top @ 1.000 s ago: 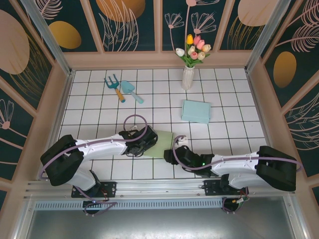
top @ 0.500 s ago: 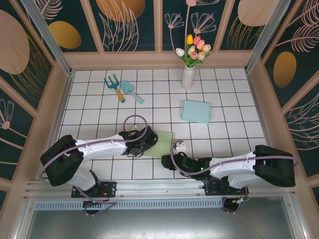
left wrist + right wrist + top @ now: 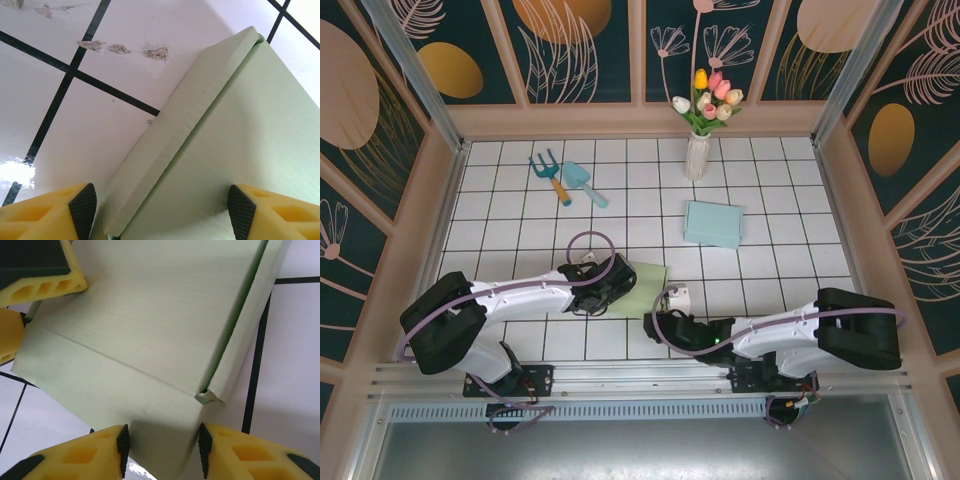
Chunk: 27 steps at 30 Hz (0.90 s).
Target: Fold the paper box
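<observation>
The light green paper box [image 3: 645,280] lies partly folded on the white tiled table, just in front of the arms. In the left wrist view its raised side wall [image 3: 175,135] runs diagonally. My left gripper [image 3: 162,212] straddles the box's raised side wall, part open. From above, this gripper [image 3: 612,285] sits at the box's left edge. My right gripper [image 3: 162,450] is part open around a near flap of the box [image 3: 150,315], which spans the gap from pad to pad. It [image 3: 660,316] is at the box's near right corner. The left gripper's yellow fingers [image 3: 50,282] show across the sheet.
A teal closed box [image 3: 713,223] lies behind and to the right. A white vase of tulips [image 3: 697,155] stands at the back, and a garden fork [image 3: 550,175] and trowel [image 3: 585,183] lie at the back left. Wooden walls [image 3: 430,220] ring the table.
My right arm has shifted slightly toward the near edge at the box's corner, and its jaws have narrowed around the flap. The left arm and the box have stayed put.
</observation>
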### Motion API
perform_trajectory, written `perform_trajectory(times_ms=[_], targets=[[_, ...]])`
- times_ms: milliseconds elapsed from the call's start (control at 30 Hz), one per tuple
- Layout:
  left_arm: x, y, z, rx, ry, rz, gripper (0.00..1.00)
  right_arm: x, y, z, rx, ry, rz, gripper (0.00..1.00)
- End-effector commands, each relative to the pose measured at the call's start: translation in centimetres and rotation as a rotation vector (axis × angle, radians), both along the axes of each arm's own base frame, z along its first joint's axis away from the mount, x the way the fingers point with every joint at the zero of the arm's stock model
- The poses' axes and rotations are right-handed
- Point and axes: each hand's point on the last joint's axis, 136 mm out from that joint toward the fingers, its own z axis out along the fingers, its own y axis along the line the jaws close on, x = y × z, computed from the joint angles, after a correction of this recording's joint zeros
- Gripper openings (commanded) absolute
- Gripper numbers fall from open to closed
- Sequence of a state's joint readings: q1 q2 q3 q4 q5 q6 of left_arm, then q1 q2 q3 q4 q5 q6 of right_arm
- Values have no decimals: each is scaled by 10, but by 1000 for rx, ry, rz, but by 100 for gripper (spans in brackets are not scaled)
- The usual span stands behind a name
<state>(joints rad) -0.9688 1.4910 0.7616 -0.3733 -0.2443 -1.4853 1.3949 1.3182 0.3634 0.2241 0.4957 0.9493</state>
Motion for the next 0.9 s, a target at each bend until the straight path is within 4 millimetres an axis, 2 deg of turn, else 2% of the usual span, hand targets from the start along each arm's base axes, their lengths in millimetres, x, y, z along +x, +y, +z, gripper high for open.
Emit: perform_trajectory(times_ms=[0, 233, 433, 867], targets=[[-24, 33, -25, 131, 101, 10, 72, 3, -5, -2, -80, -32, -21, 46], [-22, 33, -22, 134, 94, 12, 72, 1, -1, 4, -88, -43, -14, 47], [-23, 33, -23, 138, 94, 11, 72, 1, -5, 7, -94, -44, -28, 52], [-22, 32, -25, 142, 99, 9, 72, 0, -3, 7, -57, -61, -5, 46]])
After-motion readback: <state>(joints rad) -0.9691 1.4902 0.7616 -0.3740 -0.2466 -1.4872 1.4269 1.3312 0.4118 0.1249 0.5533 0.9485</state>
